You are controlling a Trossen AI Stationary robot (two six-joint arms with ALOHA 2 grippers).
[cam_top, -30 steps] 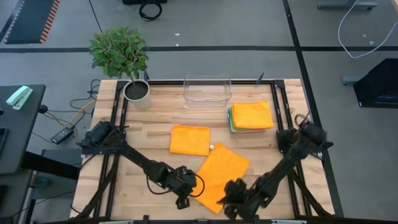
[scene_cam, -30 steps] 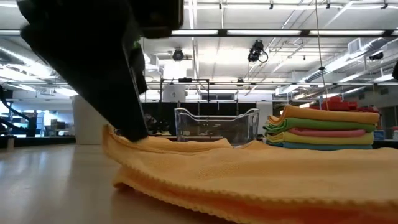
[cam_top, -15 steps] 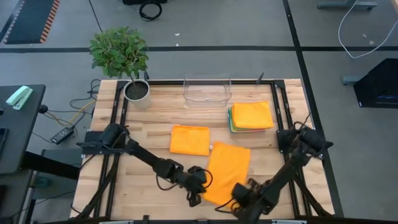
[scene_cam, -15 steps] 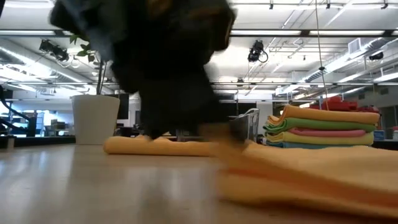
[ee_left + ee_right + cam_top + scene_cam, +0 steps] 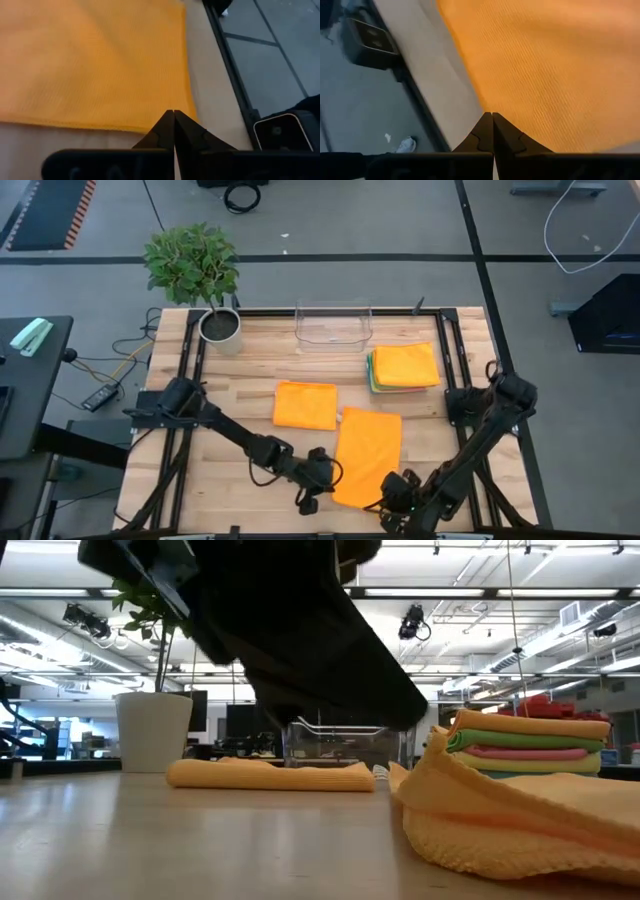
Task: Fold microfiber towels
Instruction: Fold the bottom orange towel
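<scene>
an orange towel [image 5: 367,456] lay spread flat on the wooden table [image 5: 250,395], lying lengthwise from the table's middle toward its front edge, and it served as the mark for everything else. the left gripper [image 5: 308,500] sat low at the towel's front left corner, just beside the cloth; in the left wrist view its two dark fingers [image 5: 161,135] were pressed tip to tip with no gap, right at the towel's hem [image 5: 90,70], and whether a fold of cloth was pinched between them could not be told. the right gripper [image 5: 397,505] sat at the towel's front right corner, and in the right wrist view its fingers [image 5: 504,135] were likewise closed together at the edge of the orange cloth [image 5: 550,65], with bare table beside it; whether they gripped it could not be told either. in the low view the towel's near part [image 5: 510,815] rose in a soft hump with a raised corner, a dark arm looming above it. just behind the spread towel and to its left lay a second orange towel, folded [image 5: 306,404]. farther back and to the right stood a neat stack of folded towels [image 5: 404,367], orange on top with green, pink and yellow layers under it [image 5: 525,750]. a clear plastic bin [image 5: 333,325] stood at the table's back edge, and a potted plant [image 5: 200,275] at the back left corner.
</scene>
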